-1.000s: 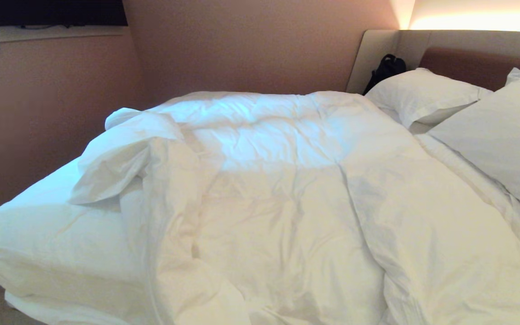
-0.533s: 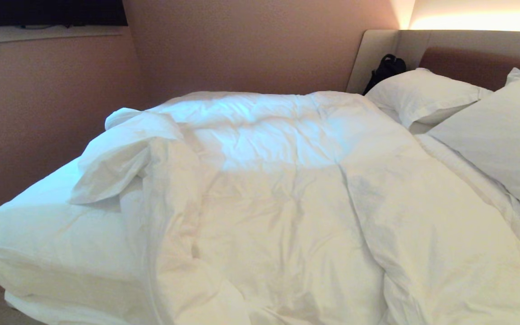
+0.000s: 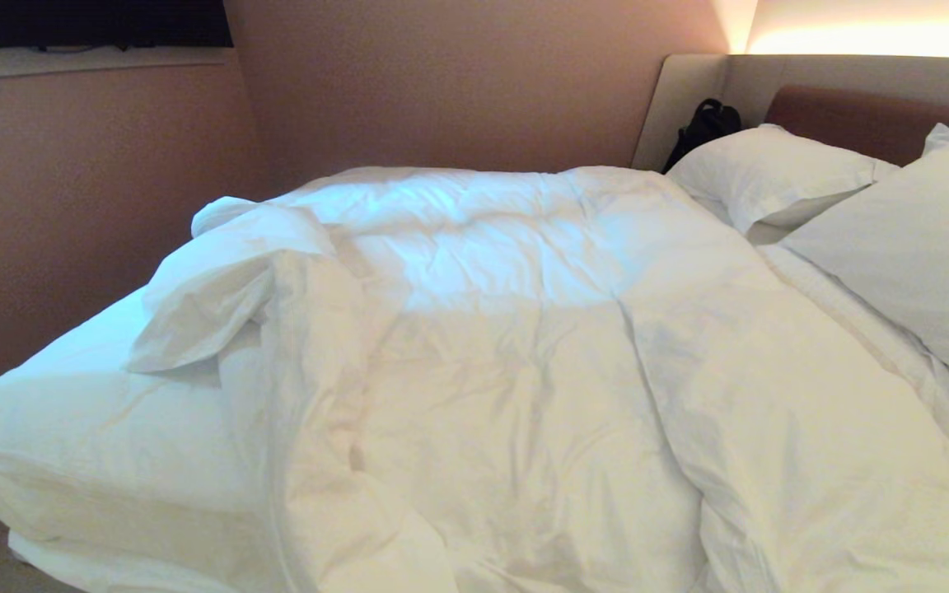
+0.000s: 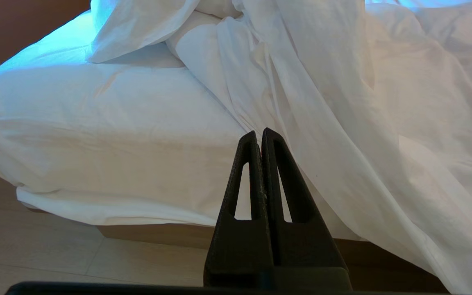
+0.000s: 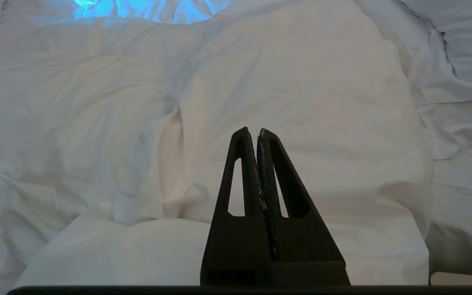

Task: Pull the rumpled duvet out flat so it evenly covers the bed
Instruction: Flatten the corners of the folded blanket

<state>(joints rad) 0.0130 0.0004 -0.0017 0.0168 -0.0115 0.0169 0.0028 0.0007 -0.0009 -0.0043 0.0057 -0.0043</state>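
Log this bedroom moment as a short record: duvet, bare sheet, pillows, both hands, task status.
duvet: rumpled, its foot-end corner folded back on itself
bare sheet: uncovered at the foot corner of the bed, on the head view's left
pillows: two, against the headboard
left hand: shut, empty, short of the mattress corner
right hand: shut, empty, facing the duvet
task status: not begun
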